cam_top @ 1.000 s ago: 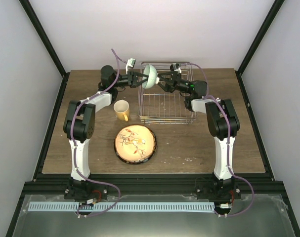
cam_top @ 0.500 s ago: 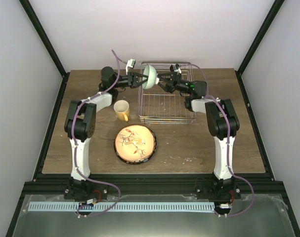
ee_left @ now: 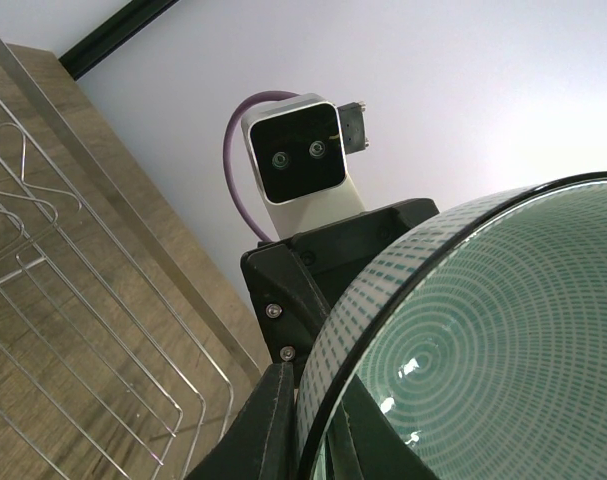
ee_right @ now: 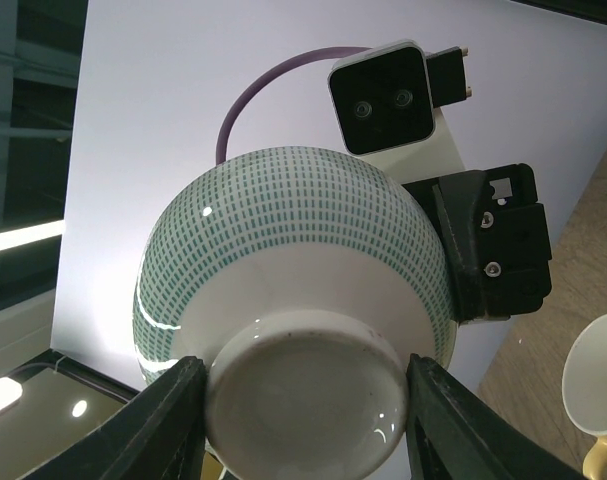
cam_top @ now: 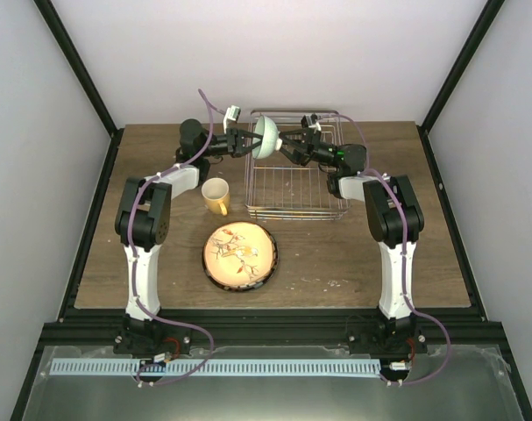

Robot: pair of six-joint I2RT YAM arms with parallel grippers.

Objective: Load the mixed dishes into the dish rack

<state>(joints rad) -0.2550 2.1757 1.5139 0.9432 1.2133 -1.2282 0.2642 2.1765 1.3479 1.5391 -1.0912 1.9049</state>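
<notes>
The small pale-teal bowl (cam_top: 266, 138) is held on its side in the air over the far left corner of the dish rack (cam_top: 296, 189). My left gripper (cam_top: 251, 140) is shut on the bowl's dark rim (ee_left: 328, 400), one finger inside and one outside. My right gripper (cam_top: 283, 140) grips the bowl's white foot (ee_right: 303, 395) from the other side, a finger touching each side. The yellow mug (cam_top: 215, 196) stands left of the rack. The orange-cream floral plate (cam_top: 239, 255) lies on a dark-rimmed plate near the front.
The silver wire rack (ee_left: 63, 330) holds no dishes. The mug's rim (ee_right: 603, 390) shows at the right edge of the right wrist view. Black frame posts and white walls enclose the wooden table (cam_top: 379, 254).
The bowl and both grippers have stayed in place over the rack's corner. Mug and plates have not moved.
</notes>
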